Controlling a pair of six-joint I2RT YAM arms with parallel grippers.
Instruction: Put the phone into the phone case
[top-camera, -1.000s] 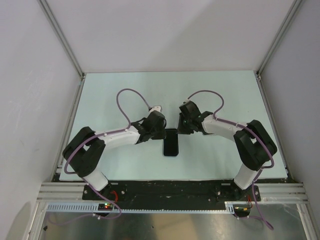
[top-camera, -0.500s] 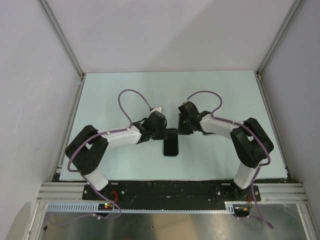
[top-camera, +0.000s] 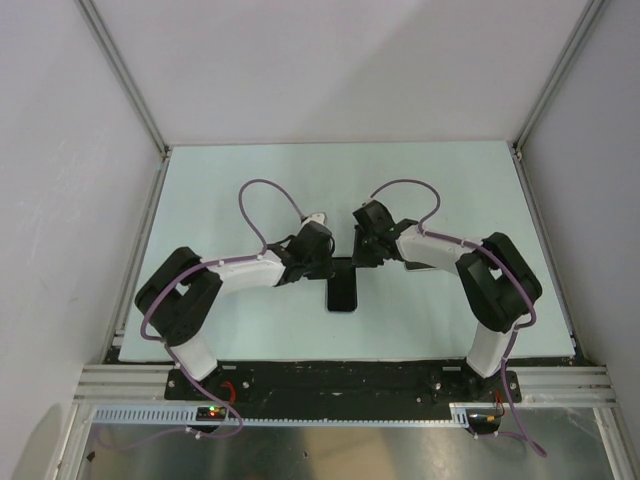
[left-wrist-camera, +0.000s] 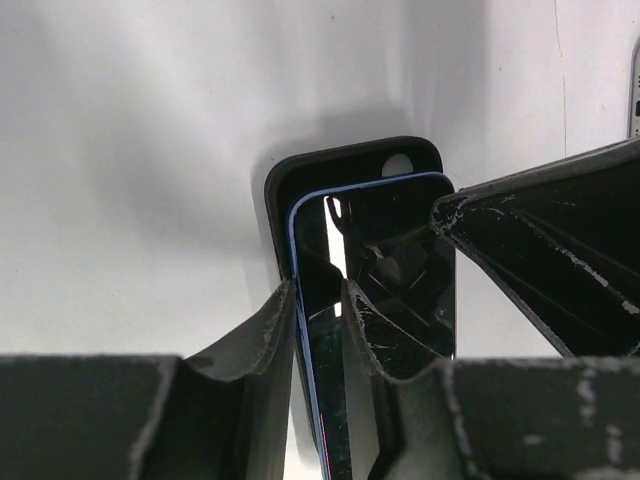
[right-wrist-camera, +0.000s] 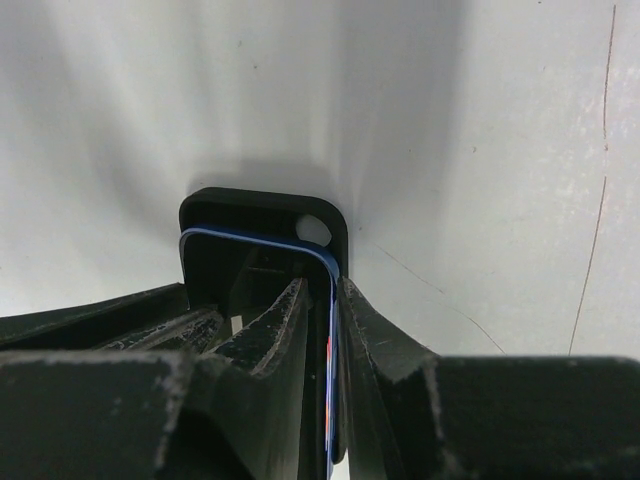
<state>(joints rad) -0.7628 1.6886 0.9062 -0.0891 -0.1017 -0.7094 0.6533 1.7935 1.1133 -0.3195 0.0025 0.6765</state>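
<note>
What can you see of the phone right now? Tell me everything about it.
The phone is a slim slab with a glossy black screen and a blue rim. It lies flat, screen up, on the black case. The case's camera-hole end sticks out past the phone, so it does not look fully seated. The left claw straddles one long edge, its grip unclear. The right claw pinches the opposite edge.

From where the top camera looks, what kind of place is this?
Probably a lab robot cell: a pale table walled by white panels, two arms bolted at its near edge, one phone between them.
</note>
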